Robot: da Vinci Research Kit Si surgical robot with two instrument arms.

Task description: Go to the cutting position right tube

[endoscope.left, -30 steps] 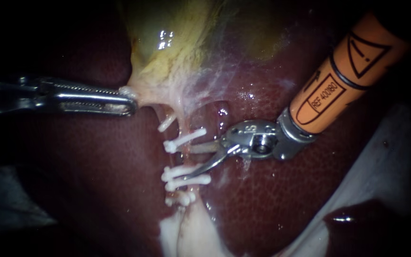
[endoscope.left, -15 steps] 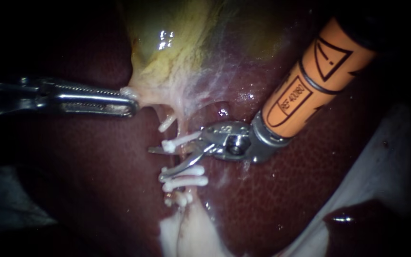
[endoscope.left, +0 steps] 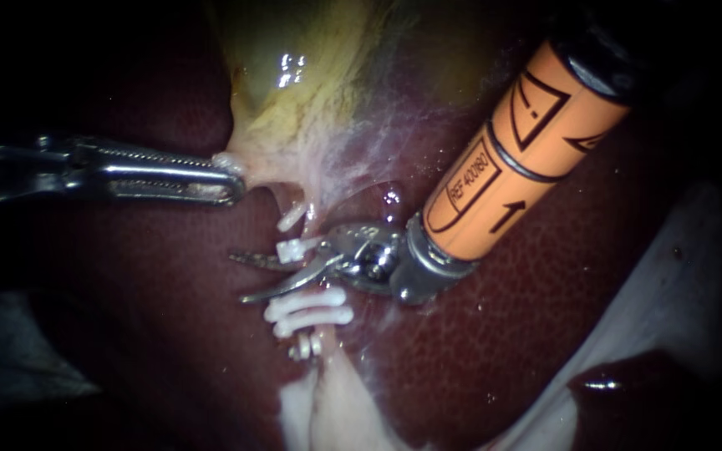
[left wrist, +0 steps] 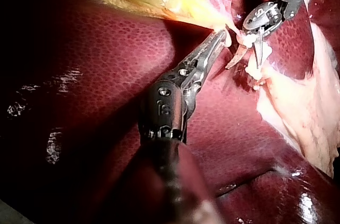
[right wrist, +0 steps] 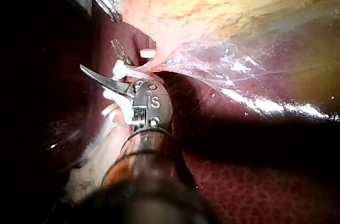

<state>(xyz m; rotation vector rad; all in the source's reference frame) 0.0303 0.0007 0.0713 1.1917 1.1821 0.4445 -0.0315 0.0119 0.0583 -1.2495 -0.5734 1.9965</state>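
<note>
Advancing toward 9 o'clock over the last second, the right instrument now holds its blades parted astride the right tube, just left of centre. One white clip sits on their 12 o'clock side and a clip pair at 6 o'clock. The left instrument, entering from 9 o'clock, clenches the gallbladder neck taut. Cutting position looks about reached; the tube is uncut, and blade depth may need checking.

The endoscope looks down from near on the liver. The wrist cameras look forward along the left instrument and the right instrument, from behind. All 3 views share the clips beside the gallbladder.
</note>
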